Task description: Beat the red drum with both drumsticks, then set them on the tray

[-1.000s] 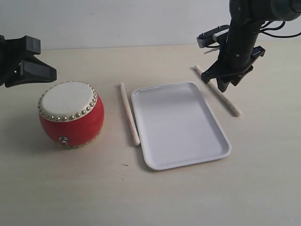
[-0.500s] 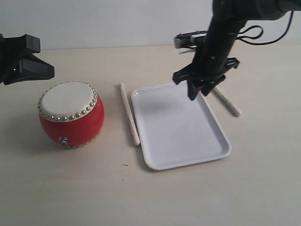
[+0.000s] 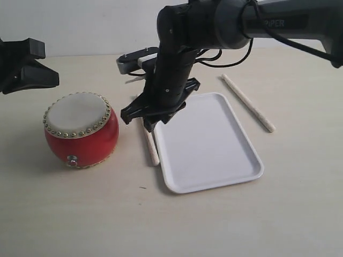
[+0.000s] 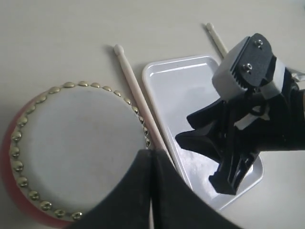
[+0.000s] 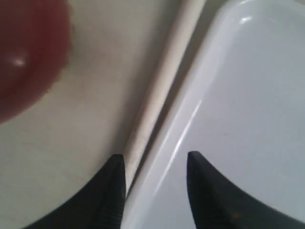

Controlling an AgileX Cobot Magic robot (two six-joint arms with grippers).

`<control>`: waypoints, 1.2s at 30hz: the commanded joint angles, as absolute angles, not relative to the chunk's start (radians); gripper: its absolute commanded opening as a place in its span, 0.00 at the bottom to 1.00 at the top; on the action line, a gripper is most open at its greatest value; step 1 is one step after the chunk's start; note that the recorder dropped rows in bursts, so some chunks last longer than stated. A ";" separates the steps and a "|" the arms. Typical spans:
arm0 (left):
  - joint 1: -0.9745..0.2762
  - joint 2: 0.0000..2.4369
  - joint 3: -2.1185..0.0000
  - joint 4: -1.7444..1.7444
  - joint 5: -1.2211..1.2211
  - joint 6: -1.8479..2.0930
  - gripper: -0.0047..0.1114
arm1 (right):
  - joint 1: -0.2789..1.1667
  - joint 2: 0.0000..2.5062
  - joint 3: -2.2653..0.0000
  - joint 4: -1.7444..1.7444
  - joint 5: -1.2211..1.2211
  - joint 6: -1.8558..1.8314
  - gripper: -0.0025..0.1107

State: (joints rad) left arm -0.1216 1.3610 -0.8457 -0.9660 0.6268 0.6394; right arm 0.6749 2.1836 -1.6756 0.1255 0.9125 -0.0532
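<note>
The red drum [image 3: 80,128] stands at the left, cream skin up. One drumstick [image 3: 151,148] lies along the left rim of the white tray [image 3: 214,144]; the other drumstick [image 3: 248,102] lies off the tray's far right corner. My right gripper [image 3: 146,121] has reached across the middle and hangs open just over the left stick's middle, hiding part of it. Up close, that drumstick [image 5: 157,90] runs beside one fingertip, with the tray's rim [image 5: 190,114] between the fingers of the right gripper [image 5: 153,161]. My left gripper [image 4: 151,155] is shut and empty, above the drum [image 4: 76,152].
Everything rests on a pale wooden tabletop [image 3: 214,225] with a white wall behind. The right arm's dark body [image 3: 214,21] stretches over the tray's far side. The left gripper [image 3: 53,81] hovers at the far left edge, behind the drum.
The right arm swept left from the right-hand drumstick, over the tray, to the drumstick between drum and tray. The left gripper, both sticks, the drum and the tray stayed put.
</note>
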 commanded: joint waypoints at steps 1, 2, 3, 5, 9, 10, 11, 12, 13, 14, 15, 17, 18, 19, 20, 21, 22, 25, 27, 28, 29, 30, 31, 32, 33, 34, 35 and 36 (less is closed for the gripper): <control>-0.127 1.357 -0.852 -0.960 0.626 0.642 0.04 | 0.714 2.178 -1.682 0.124 0.884 0.000 0.39; -0.127 1.352 -0.852 -0.957 0.626 0.642 0.04 | 0.719 2.178 -1.682 0.122 0.879 0.012 0.39; -0.127 1.350 -0.852 -0.957 0.626 0.642 0.04 | 0.721 2.178 -1.682 0.122 0.871 0.027 0.39; -0.127 1.338 -0.852 -0.956 0.626 0.642 0.04 | 0.721 2.178 -1.682 0.122 0.858 0.053 0.39; -0.127 1.311 -0.852 -0.928 0.631 0.638 0.04 | 0.721 2.178 -1.682 0.125 0.847 0.065 0.39; -0.127 1.299 -0.852 -0.906 0.634 0.621 0.04 | 0.721 2.178 -1.682 0.130 0.847 0.077 0.39; -0.127 1.288 -0.850 -0.881 0.634 0.606 0.04 | 0.721 2.178 -1.682 0.134 0.849 0.077 0.39; -0.127 1.248 -0.836 -0.831 0.607 0.563 0.04 | 0.721 2.178 -1.682 0.139 0.849 0.079 0.39; -0.127 1.230 -0.823 -0.817 0.587 0.547 0.04 | 0.721 2.178 -1.682 0.139 0.849 0.079 0.39; -0.127 1.180 -0.795 -0.796 0.542 0.523 0.04 | 0.721 2.180 -1.682 0.139 0.845 0.079 0.39; -0.127 1.154 -0.783 -0.795 0.523 0.515 0.04 | 0.721 2.184 -1.682 0.141 0.846 0.081 0.39; -0.127 1.089 -0.739 -0.793 0.469 0.515 0.04 | 0.721 2.202 -1.682 0.155 0.850 0.081 0.39; -0.127 1.063 -0.719 -0.793 0.452 0.515 0.04 | 0.721 2.219 -1.682 0.153 0.854 0.100 0.39; -0.127 1.052 -0.712 -0.793 0.447 0.515 0.04 | 0.721 2.224 -1.682 0.147 0.854 0.099 0.39; -0.127 1.038 -0.695 -0.793 0.443 0.515 0.04 | 0.721 2.236 -1.682 0.147 0.854 0.099 0.39; -0.127 1.028 -0.685 -0.793 0.434 0.515 0.04 | 0.721 2.246 -1.682 0.147 0.857 0.099 0.39; -0.127 1.021 -0.679 -0.793 0.432 0.515 0.04 | 0.721 2.253 -1.682 0.147 0.859 0.102 0.39; -0.127 1.011 -0.674 -0.793 0.421 0.517 0.04 | 0.721 2.268 -1.682 0.147 0.862 0.102 0.39; -0.127 1.011 -0.674 -0.793 0.421 0.517 0.04 | 0.721 2.270 -1.682 0.147 0.858 0.107 0.39; -0.127 1.011 -0.674 -0.793 0.421 0.517 0.04 | 0.721 2.270 -1.682 0.139 0.858 0.119 0.39; -0.127 1.011 -0.674 -0.793 0.421 0.517 0.04 | 0.721 2.270 -1.682 0.132 0.858 0.126 0.39; -0.127 1.011 -0.674 -0.793 0.421 0.517 0.04 | 0.721 2.270 -1.682 0.132 0.858 0.128 0.39; -0.127 1.011 -0.674 -0.793 0.419 0.517 0.04 | 0.721 2.270 -1.682 0.136 0.860 0.128 0.39; -0.127 1.011 -0.674 -0.793 0.417 0.517 0.04 | 0.721 2.270 -1.682 0.143 0.867 0.128 0.39; -0.127 1.011 -0.674 -0.793 0.417 0.517 0.04 | 0.721 2.270 -1.682 0.143 0.872 0.128 0.39; -0.127 1.011 -0.674 -0.793 0.417 0.517 0.04 | 0.721 2.270 -1.682 0.148 0.880 0.128 0.39; -0.127 1.011 -0.674 -0.793 0.417 0.517 0.04 | 0.721 2.270 -1.682 0.147 0.882 0.128 0.39; -0.127 1.011 -0.674 -0.793 0.417 0.517 0.04 | 0.721 2.270 -1.682 0.147 0.882 0.128 0.39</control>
